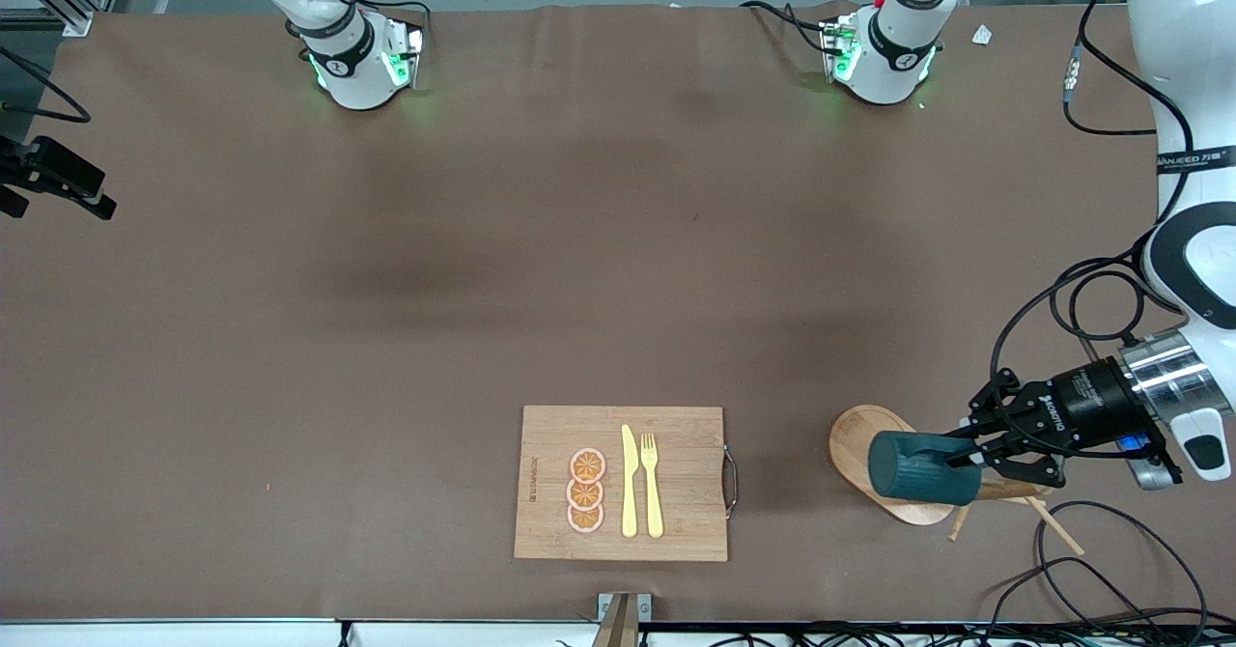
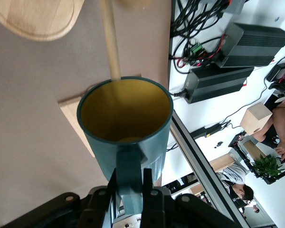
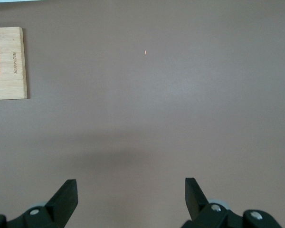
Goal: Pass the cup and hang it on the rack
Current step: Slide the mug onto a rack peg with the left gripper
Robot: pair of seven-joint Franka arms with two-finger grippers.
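The dark teal cup (image 1: pixel 917 468) lies on its side in the air over the light wooden rack (image 1: pixel 857 439), whose oval base rests near the left arm's end of the table. My left gripper (image 1: pixel 971 458) is shut on the cup's handle. In the left wrist view the fingers (image 2: pixel 149 183) clamp the handle and I look into the cup's (image 2: pixel 126 111) tan-yellow inside; the rack's thin wooden rod (image 2: pixel 110 40) runs up to the cup's rim and is hidden past it. My right gripper (image 3: pixel 130 190) is open and empty over bare table; it is at the left edge of the front view.
A rectangular wooden cutting board (image 1: pixel 686 435) with a yellow knife (image 1: pixel 629 481), a fork (image 1: pixel 653 483) and orange slices (image 1: pixel 586 491) lies beside the rack, toward the right arm's end. Black cables (image 1: pixel 1110 570) trail by the table edge near the rack.
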